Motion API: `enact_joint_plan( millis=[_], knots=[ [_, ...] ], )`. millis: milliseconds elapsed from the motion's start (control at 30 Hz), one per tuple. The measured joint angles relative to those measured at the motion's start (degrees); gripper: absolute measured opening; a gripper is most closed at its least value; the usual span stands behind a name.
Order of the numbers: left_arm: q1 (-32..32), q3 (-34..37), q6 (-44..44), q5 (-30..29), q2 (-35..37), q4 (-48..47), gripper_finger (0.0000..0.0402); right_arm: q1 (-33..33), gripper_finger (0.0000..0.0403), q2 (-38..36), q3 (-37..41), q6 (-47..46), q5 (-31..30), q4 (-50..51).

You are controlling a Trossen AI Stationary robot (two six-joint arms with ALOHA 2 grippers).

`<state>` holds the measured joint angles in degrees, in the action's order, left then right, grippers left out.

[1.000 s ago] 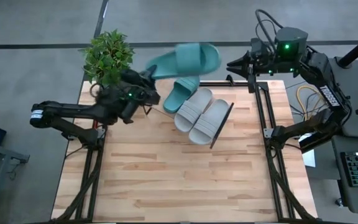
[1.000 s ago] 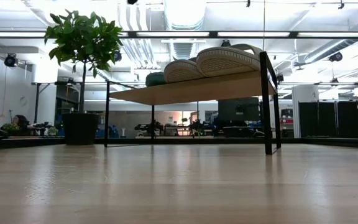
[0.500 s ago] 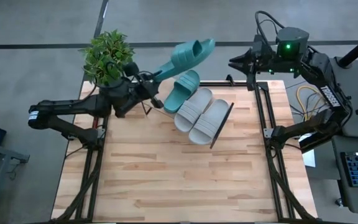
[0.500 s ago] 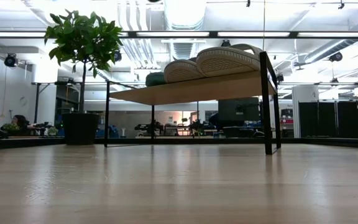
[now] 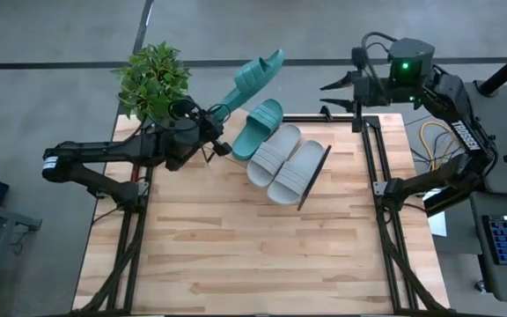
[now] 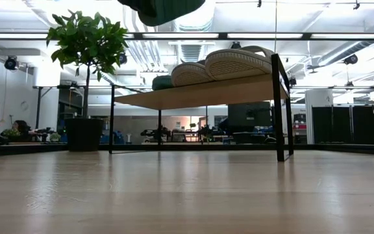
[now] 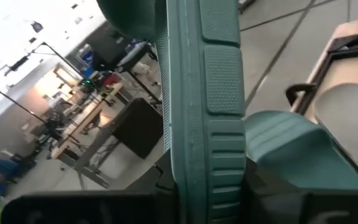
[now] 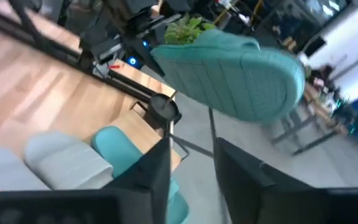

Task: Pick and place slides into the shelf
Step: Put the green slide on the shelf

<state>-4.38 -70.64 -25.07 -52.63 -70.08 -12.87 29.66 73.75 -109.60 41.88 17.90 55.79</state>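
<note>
My left gripper (image 5: 211, 121) is shut on a teal slide (image 5: 255, 77), which it holds in the air past the shelf's far-left corner. The same slide shows at the top of the low view (image 6: 164, 8) and sole-on in the right wrist view (image 8: 241, 74). The shelf (image 5: 313, 176), a slanted wooden board (image 6: 200, 92) on a black wire frame, carries the other teal slide (image 5: 258, 129) and two grey slides (image 5: 274, 151) (image 5: 297, 171), soles on the board. My right gripper (image 5: 334, 97) hangs open beyond the table's far edge, right of the held slide. My left gripper pinches the teal slide by its heel end (image 7: 194, 186) between the two fingers. They come from the table's left, pointing along the slide. The slide is lifted clear, turned on edge, and slants up and away toward the far right, strap end (image 5: 271, 63) farthest out.
A potted plant (image 5: 152, 81) stands on the far-left corner of the table, close behind my left gripper. The shelf's black frame post (image 6: 279, 107) stands on the tabletop. Bare wooden table (image 5: 253, 255) stretches from the shelf to the near edge.
My left gripper has rolled at the wrist while staying by the plant. The held teal slide has turned from broad side up to edge-on and now slants more steeply. Its end has come into the top of the low view.
</note>
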Motion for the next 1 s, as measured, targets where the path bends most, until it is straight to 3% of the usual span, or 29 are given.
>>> enact_joint_plan(
  millis=[233, 467, 633, 1000],
  knots=[
    [0.0, 0.1, 1.0, 1.7, 0.0, -0.2, 0.0047, -0.5, 0.0214, 3.5, 0.0, 12.7, 0.0, -4.6],
    [0.0, 0.1, 1.2, 2.2, 0.0, -1.8, 0.0047, -0.5, 0.0295, 4.9, 0.0, 14.9, -4.2, -14.6],
    [0.0, 0.1, 2.4, 3.4, 0.0, -3.8, 0.0047, -0.5, 0.0308, 5.7, 0.0, 17.5, -4.0, -15.7],
    [0.0, 0.1, 3.8, 9.0, 0.0, -6.5, 0.0047, -0.5, 0.0295, 10.3, -2.8, 18.5, -4.0, -15.7]
  ],
)
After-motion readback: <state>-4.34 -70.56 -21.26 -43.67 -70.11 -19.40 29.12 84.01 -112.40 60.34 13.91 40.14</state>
